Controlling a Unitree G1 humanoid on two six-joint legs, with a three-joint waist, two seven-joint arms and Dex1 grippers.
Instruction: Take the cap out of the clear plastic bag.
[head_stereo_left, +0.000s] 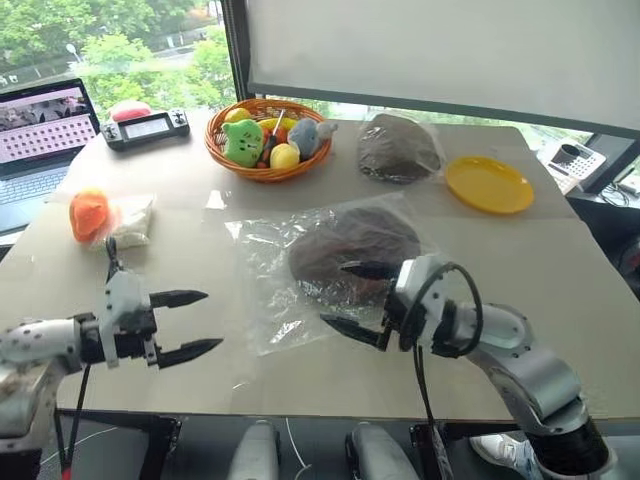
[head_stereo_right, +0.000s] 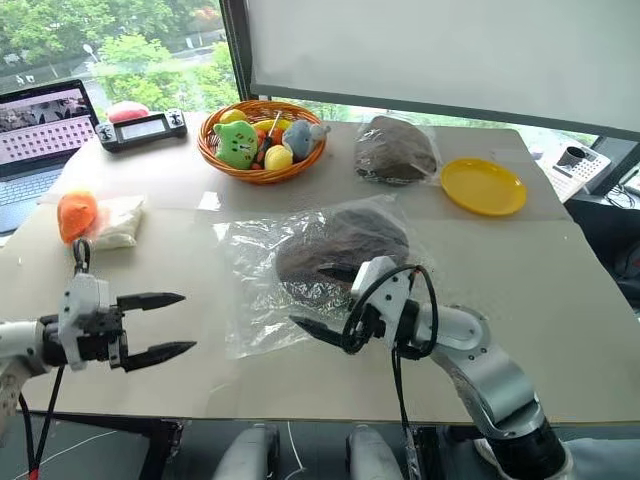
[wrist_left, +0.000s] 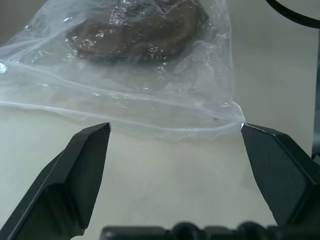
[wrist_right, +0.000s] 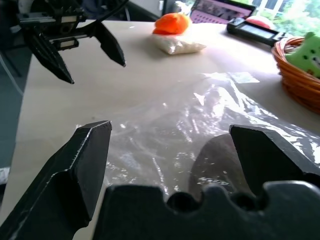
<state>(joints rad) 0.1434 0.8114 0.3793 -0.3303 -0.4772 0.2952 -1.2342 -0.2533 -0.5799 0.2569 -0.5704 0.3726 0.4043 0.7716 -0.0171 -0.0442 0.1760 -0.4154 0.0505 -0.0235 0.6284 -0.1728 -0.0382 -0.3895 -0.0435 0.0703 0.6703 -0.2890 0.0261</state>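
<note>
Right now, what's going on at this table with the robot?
The robot has both grippers open over the table, neither holding anything. The soft dark-brown fabric cap lies inside the large crinkly clear plastic bag, which lies flat on the table. The right gripper hovers at the bag's near edge beside the cap, and the left gripper is off to the bag's left, pointing toward it. The cap has not come out yet.
</note>
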